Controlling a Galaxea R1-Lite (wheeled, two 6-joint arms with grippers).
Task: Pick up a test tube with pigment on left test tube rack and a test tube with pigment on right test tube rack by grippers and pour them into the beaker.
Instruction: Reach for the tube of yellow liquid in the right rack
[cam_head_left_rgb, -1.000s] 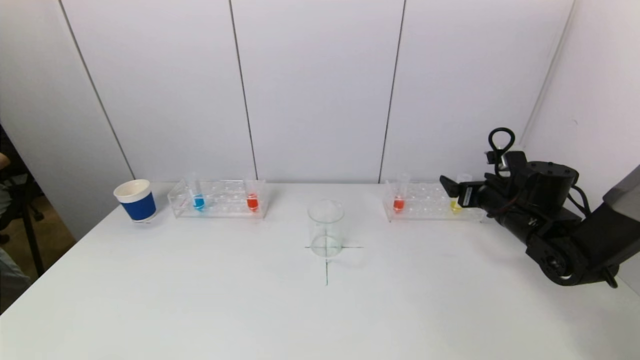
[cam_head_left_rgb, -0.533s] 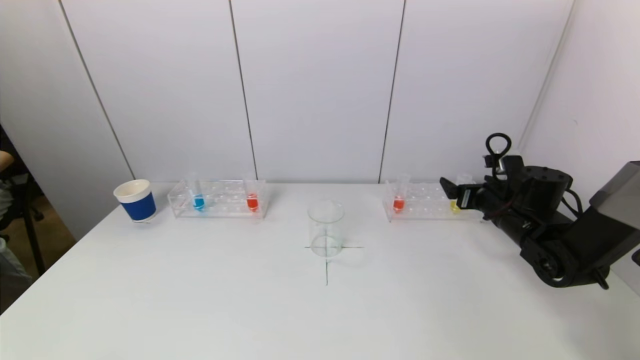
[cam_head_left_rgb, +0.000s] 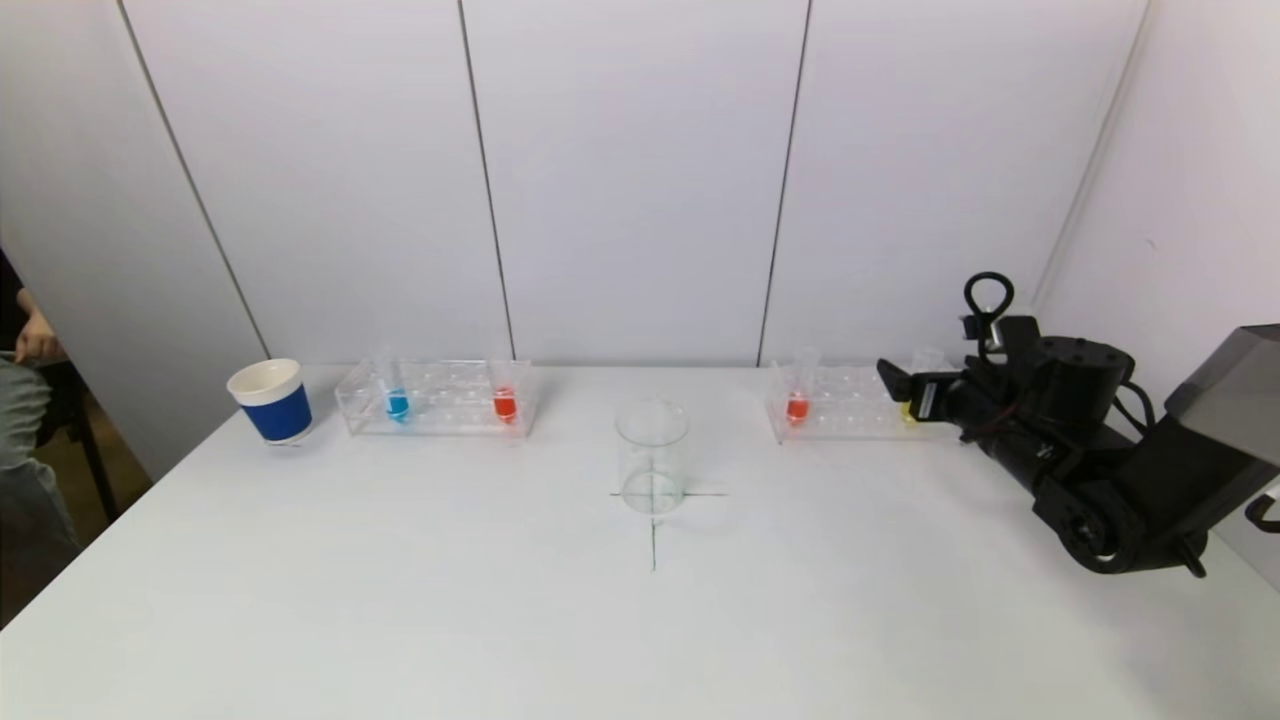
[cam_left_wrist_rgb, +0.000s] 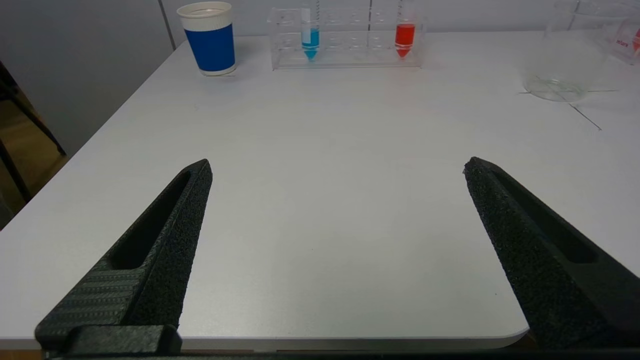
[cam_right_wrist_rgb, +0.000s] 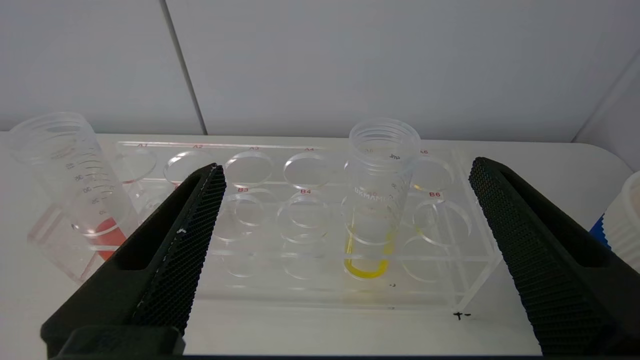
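Plastic clear test tube with yellow pigment (cam_right_wrist_rgb: 377, 200) stands in the clear acrylic rack (cam_right_wrist_rgb: 465, 280) near the bench's far right corner; light, slick, rigid, so grip below its threaded rim. Right gripper (cam_right_wrist_rgb: 345, 185) fingers spread; left gripper (cam_left_wrist_rgb: 337, 172) likewise

Blue paper cup (cam_head_left_rgb: 270, 401) with white rim — upright on white table (cam_head_left_rgb: 400, 600), far left. Black cross mark (cam_head_left_rgb: 653, 535) — table centre.

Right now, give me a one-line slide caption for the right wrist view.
Open right gripper faces the right test tube rack, lined up on the yellow-pigment tube; the red-pigment tube leans at the rack's far end.
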